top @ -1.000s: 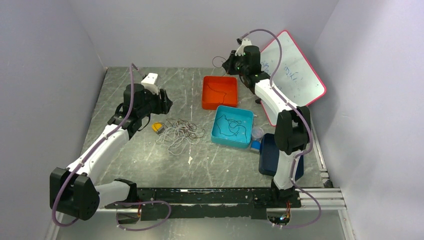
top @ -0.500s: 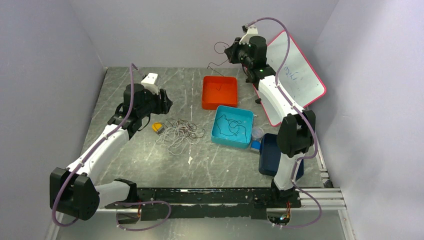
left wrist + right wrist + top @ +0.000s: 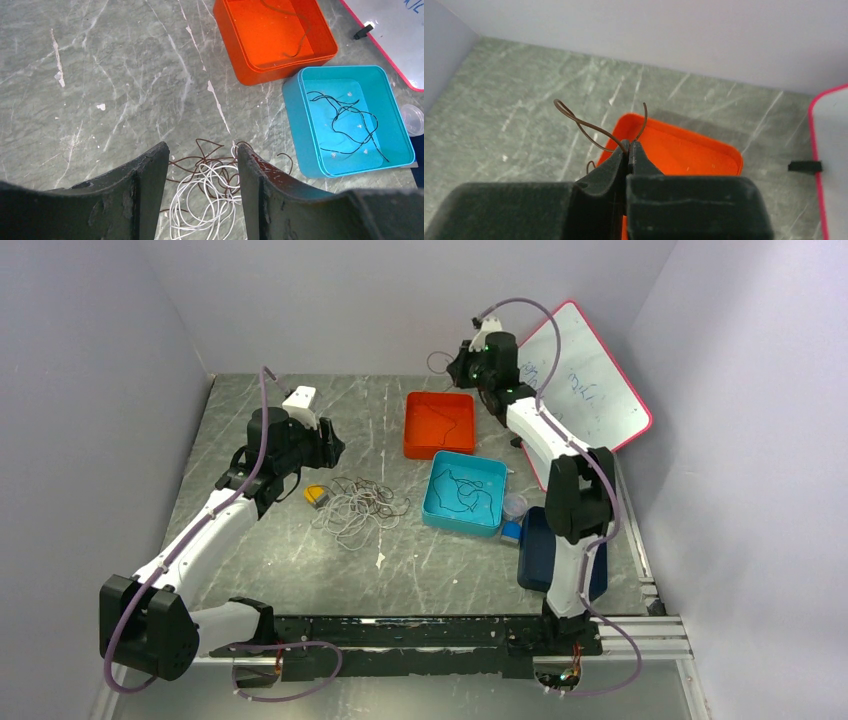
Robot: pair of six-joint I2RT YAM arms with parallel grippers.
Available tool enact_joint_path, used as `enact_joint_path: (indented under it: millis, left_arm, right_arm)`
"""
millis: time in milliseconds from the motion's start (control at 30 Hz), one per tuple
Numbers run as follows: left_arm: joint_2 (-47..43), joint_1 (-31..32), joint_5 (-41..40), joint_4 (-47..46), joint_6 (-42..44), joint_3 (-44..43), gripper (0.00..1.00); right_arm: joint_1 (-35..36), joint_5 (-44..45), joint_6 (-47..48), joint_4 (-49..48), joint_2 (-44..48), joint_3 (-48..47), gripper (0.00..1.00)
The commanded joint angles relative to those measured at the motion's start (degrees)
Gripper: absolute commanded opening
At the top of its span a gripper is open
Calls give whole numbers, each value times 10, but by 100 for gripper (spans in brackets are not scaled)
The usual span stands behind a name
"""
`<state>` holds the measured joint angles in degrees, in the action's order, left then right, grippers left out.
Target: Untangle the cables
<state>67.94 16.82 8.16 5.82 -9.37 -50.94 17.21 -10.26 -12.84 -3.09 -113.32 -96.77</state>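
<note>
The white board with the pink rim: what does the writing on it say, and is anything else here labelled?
White board with pink rim: blue handwriting, too small and blurred to read; cut off in the left wrist view.
Orange tray, teal tray, dark blue box: no text visible.

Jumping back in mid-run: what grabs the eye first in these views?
The right gripper, raised above the orange tray at the far side, is shut on a thin brown cable looping free beyond it. Mid-table lies a tangle of white and brown cables, the open left gripper hovering over it; the teal tray beside holds a black cable.
</note>
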Motion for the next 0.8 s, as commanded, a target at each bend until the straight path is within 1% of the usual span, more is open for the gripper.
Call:
enact_joint_path:
  millis: [0, 100, 200, 367, 500, 633, 767]
  left_arm:
    - [-6, -5, -1, -6, 8, -1, 58]
    - [-4, -5, 0, -5, 8, -2, 58]
    - [-4, -5, -1, -4, 9, -2, 58]
    - [-6, -5, -3, -5, 9, -2, 58]
    - [-4, -5, -1, -4, 9, -4, 58]
    - [-4, -5, -2, -3, 8, -3, 58]
    - [-1, -5, 0, -2, 8, -4, 58]
  right_arm:
    - [-5, 1, 12, 7, -45, 18, 0]
    - [-5, -5, 12, 14, -60, 18, 0]
    - [-5, -10, 13, 24, -71, 17, 4]
    - [-5, -6, 12, 33, -70, 30, 16]
    - [-5, 6, 11, 33, -59, 46, 30]
    - [-5, 22, 11, 35, -45, 55, 39]
    - [-5, 26, 14, 51, -37, 45, 48]
